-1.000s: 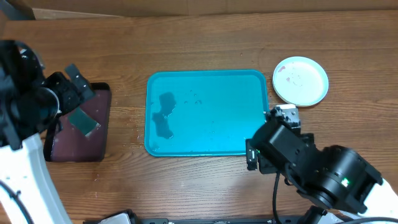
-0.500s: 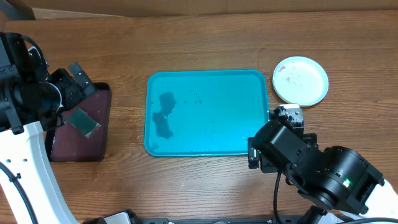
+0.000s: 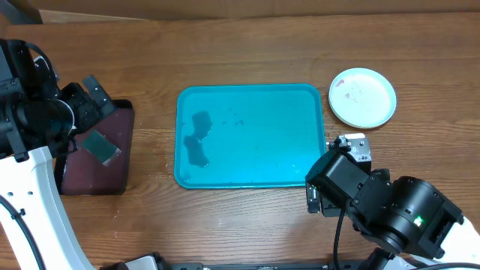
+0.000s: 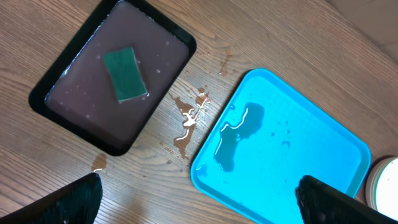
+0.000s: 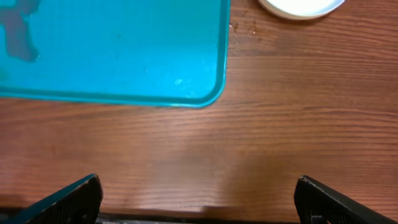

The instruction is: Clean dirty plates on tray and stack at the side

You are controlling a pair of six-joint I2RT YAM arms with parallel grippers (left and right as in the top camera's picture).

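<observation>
The turquoise tray (image 3: pixel 251 112) lies mid-table with only a water puddle (image 3: pixel 199 139) and small specks on it. One pale mint-white plate (image 3: pixel 362 97) with reddish smears sits on the wood right of the tray; I cannot tell if other plates lie under it. Its edge shows in the right wrist view (image 5: pixel 301 6) and the left wrist view (image 4: pixel 387 186). My left gripper (image 4: pixel 202 205) is open and empty, high above the dark maroon tray. My right gripper (image 5: pixel 199 202) is open and empty over bare wood, in front of the tray's near right corner (image 5: pixel 211 93).
A dark maroon tray (image 3: pixel 112 169) stands left of the turquoise tray, wet, with a green sponge (image 3: pixel 101 146) in it; both show in the left wrist view, tray (image 4: pixel 81 118) and sponge (image 4: pixel 126 74). Water drops (image 4: pixel 189 118) lie on the wood between the trays.
My right arm has drawn back from the tray's right edge, toward the table's front and a little right. My left arm shifted slightly earlier, then held still.
</observation>
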